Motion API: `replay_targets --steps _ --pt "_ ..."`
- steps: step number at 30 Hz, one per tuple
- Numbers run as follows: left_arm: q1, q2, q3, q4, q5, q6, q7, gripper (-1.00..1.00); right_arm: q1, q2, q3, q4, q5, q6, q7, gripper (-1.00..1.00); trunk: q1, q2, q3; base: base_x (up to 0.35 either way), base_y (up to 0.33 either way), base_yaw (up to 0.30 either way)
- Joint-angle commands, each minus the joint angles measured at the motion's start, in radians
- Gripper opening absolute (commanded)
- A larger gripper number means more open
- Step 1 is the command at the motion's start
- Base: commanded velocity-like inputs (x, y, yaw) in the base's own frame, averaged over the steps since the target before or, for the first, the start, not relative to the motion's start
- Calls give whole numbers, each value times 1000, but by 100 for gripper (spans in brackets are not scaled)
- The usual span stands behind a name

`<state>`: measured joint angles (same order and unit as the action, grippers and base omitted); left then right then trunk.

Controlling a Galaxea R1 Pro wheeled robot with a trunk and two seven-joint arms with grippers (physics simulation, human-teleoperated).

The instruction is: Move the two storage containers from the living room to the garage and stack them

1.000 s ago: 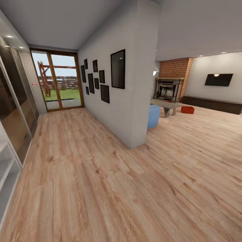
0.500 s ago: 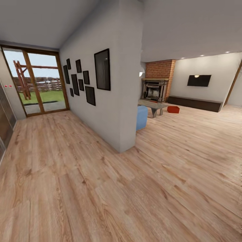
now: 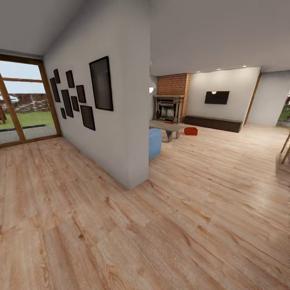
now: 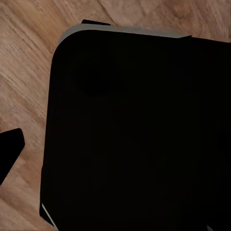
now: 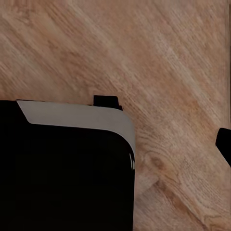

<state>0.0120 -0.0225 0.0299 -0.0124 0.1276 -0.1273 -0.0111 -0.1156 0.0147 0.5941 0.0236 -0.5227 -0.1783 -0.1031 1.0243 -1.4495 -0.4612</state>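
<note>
Neither gripper is showing whether it is released or clenched, and the task is standing at its start: one orange-red container (image 3: 191,131) is sitting far off on the living-room floor (image 3: 209,189) beside the coffee table (image 3: 169,127), uncollected.

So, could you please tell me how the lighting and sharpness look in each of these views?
Head view: evenly lit by ceiling spots, wide-angle stretch at the edges, the far storage container small but crisp. Left wrist view: a black robot part is underexposed, no detail. Right wrist view: wood floor soft, slightly blurred.
</note>
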Motion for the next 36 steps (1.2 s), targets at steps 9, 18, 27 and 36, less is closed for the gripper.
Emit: replay_targets --steps 9,18,27,36 --pt "1 0 2 -1 7 -2 -1 100 -1 1 9 2 -8 -4 -1 100 1 0 4 322 0 -258" --pt "1 0 2 -1 7 -2 -1 100 -1 1 9 2 -8 -4 -1 100 1 0 8 322 0 -258" --pt "1 1 2 -1 7 -2 -1 100 -1 1 10 2 -8 -4 -1 100 1 0 13 322 0 -258" --pt "0 1 2 -1 7 -2 -1 100 -1 2 10 2 -4 -4 -1 100 1 0 15 322 0 -258"
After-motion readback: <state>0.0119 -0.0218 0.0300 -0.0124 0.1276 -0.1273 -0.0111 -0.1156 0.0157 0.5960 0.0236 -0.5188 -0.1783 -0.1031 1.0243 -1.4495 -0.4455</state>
